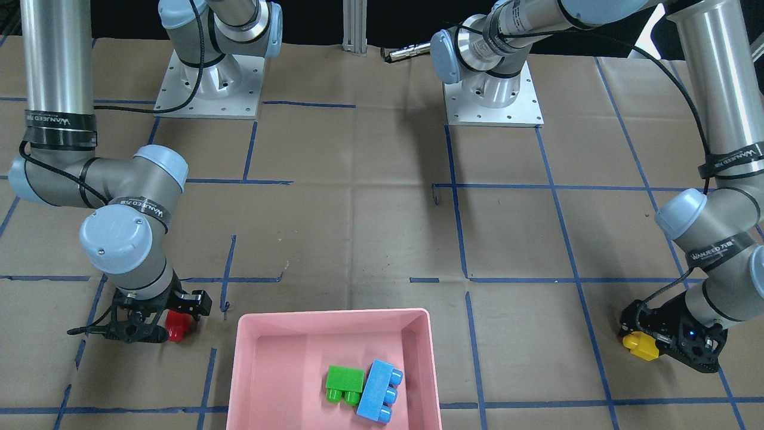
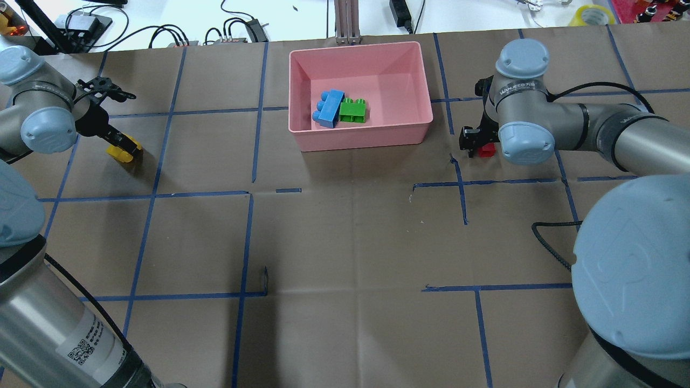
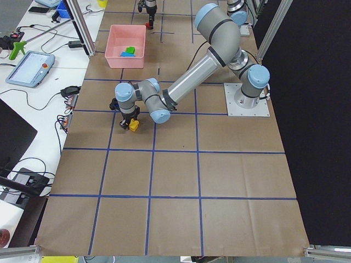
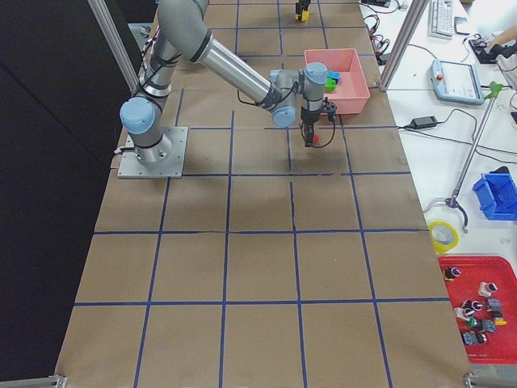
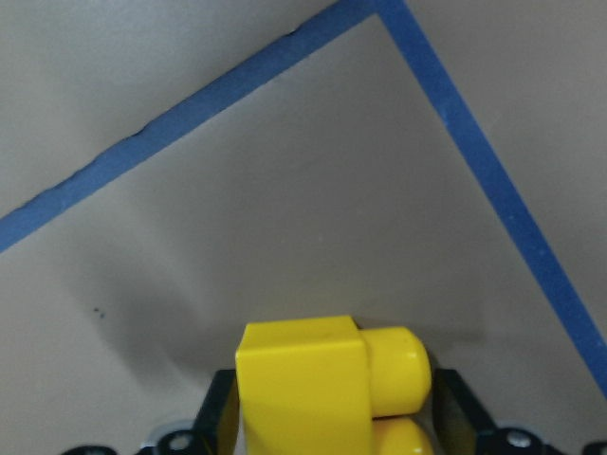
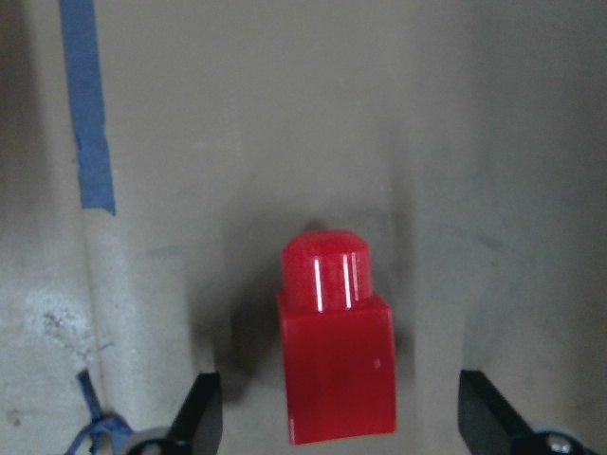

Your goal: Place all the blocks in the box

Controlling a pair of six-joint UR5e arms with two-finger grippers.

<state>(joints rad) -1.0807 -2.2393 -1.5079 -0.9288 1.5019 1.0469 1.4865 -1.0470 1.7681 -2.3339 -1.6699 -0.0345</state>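
Observation:
The pink box (image 2: 356, 47) stands at the table's far middle with the green brick (image 2: 353, 110) and the longer blue brick (image 2: 329, 108) side by side inside; it also shows in the front view (image 1: 334, 313). My left gripper (image 2: 121, 146) is far left of the box, low at the table, its fingers open around the yellow brick (image 5: 303, 379), also seen in the front view (image 1: 640, 345). My right gripper (image 2: 480, 148) is just right of the box, open, its fingers (image 6: 199, 417) standing wide on either side of the small red brick (image 6: 337, 360), which lies on the paper.
Brown paper with blue tape lines (image 2: 248, 237) covers the table. Both arm bases (image 1: 492, 98) stand at the robot's side. Cables and devices (image 2: 237, 27) lie beyond the far edge behind the box.

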